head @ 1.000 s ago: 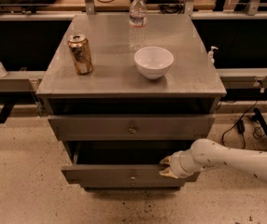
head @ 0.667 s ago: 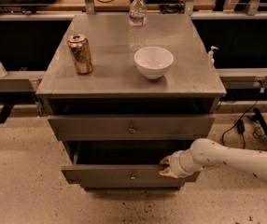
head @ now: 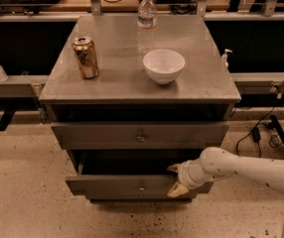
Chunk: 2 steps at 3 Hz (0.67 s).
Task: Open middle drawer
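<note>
The middle drawer (head: 132,186) is a wide grey metal front with a small round knob (head: 142,186). It stands pulled partly out, with a dark gap above it. The top drawer (head: 107,135) with the same knob sits above it, also partly open. My gripper (head: 176,180) is at the right end of the middle drawer's front. Its tan fingers (head: 177,190) are spread: the upper one lies over the drawer's top edge, the lower one in front of the panel. The white arm (head: 241,170) comes in from the right. The lowest drawer is hidden under the open one.
On the cabinet top (head: 117,86) stand a soda can (head: 86,57), a white bowl (head: 164,65) and a water bottle (head: 147,21). Cables (head: 253,133) lie on the speckled floor at right. Metal rails (head: 13,86) run left and right of the cabinet.
</note>
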Motion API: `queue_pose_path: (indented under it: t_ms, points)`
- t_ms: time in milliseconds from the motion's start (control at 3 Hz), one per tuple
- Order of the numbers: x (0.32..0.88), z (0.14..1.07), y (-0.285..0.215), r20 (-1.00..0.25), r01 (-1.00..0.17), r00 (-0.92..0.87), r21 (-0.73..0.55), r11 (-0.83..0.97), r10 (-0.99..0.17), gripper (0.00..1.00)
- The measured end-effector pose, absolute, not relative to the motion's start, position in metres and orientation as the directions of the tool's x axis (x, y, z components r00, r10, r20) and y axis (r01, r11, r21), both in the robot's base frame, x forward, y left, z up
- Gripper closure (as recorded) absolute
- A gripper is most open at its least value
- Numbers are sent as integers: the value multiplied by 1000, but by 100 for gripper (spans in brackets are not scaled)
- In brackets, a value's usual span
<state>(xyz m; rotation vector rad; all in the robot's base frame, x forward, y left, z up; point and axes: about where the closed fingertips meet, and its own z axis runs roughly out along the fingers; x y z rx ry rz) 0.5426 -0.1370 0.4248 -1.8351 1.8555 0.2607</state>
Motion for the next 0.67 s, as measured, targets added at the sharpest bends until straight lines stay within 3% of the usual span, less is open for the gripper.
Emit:
queue_pose_path:
  t_ms: [333,667]
  points:
    - [535,422,-130,-479,-980,50,-194,51,-876,0]
    - [519,419,-124,-474,-986,61,-163,20,-878,17]
